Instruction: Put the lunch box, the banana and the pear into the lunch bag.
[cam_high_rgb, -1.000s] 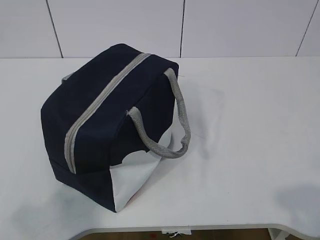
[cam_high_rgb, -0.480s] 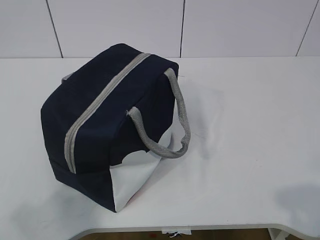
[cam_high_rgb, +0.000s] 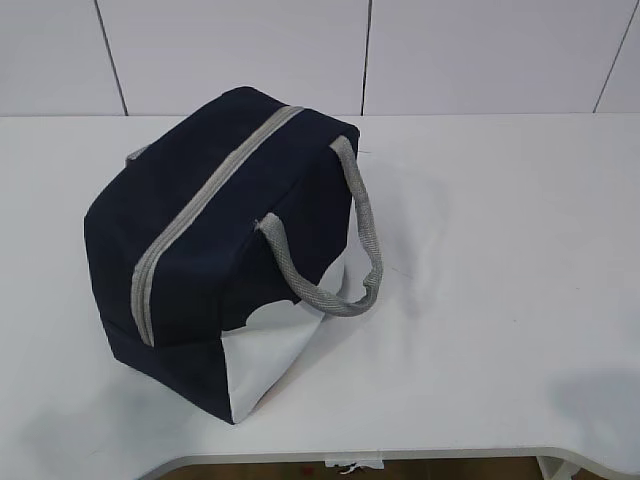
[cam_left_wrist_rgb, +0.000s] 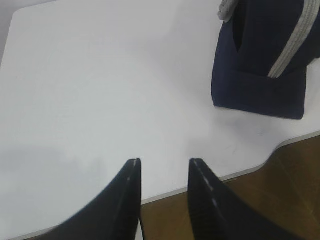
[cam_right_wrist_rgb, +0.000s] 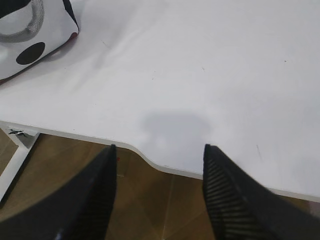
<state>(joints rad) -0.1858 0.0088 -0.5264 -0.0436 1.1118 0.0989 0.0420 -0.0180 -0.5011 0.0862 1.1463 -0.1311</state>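
Zipped navy lunch bag (cam_high_rgb: 225, 250) upright on white table (cam_high_rgb: 500, 250).

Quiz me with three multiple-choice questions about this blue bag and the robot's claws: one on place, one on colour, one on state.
1. Where is the lunch bag on the table in the exterior view?
A. left half
B. right edge
C. off the table

2. What colour is the zipper?
A. red
B. grey
C. yellow

3. How is the left gripper?
A. shut on the bag
B. holding fruit
C. open, empty

Answers: 1 A, the bag sits left of centre. 2 B, a grey strip crosses the navy top. 3 C, its fingers stand apart over bare table.
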